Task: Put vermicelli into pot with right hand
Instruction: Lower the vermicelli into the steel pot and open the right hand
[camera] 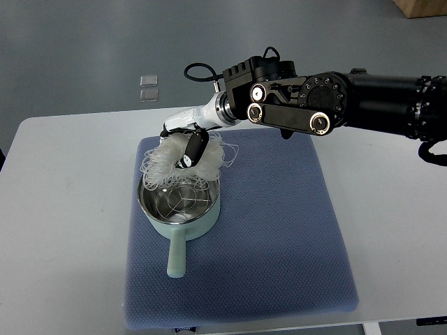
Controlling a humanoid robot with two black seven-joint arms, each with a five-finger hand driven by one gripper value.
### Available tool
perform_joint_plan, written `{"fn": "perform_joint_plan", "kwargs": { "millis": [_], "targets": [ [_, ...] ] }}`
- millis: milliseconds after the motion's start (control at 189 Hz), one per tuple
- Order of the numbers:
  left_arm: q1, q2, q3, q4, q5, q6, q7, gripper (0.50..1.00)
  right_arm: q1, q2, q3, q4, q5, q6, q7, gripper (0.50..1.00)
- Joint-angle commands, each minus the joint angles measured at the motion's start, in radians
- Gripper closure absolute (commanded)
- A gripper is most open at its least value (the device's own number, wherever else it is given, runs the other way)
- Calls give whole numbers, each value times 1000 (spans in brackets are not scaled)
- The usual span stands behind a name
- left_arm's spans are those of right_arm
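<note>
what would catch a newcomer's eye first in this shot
First the right hand, its bulky black arm reaching in from the picture's right edge, gripping a tangled white bundle of vermicelli over the far rim of the pot. That pale green pot has a wire rack inside and sits on a blue mat on the white table.

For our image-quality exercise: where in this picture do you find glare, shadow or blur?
Top view: glare glints off the steel inside of the pot; soft shadow lies on the blue mat beside the pot; the vermicelli in the right hand shows as a fine white tangle, strands hard to separate.
</note>
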Motion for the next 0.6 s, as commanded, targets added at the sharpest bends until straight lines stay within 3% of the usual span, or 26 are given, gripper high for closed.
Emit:
{"fn": "perform_joint_plan", "kwargs": {
  "millis": [0, 5, 11, 32, 137, 180, 264, 597],
  "targets": [
    [0, 0, -1, 0, 0, 0, 0, 500, -16, 0, 5, -3, 5, -3, 2, 832],
    [0, 0, -1, 0, 0, 0, 0, 500, -16, 0, 5, -3, 5, -3, 2, 832],
    [0, 0, -1, 0, 0, 0, 0, 500, -19, 0, 5, -3, 6, -3, 2, 787],
    [0, 0, 0, 0, 0, 0, 0, 500, -22, 0, 6, -3, 6, -3, 2, 744],
    [0, 0, 0, 0, 0, 0, 0, 500, -40, 0, 9, -6, 6, -3, 2, 701],
    [0, 0, 0, 0, 0, 0, 0, 500, -49, 0, 11, -6, 8, -3, 2, 646],
    [0, 0, 0, 0, 0, 0, 0, 500, -54, 0, 16, -8, 8, -3, 2, 601],
    [0, 0, -1, 0, 0, 0, 0, 500, -62, 0, 284, -37, 14, -10, 4, 591]
  ]
}}
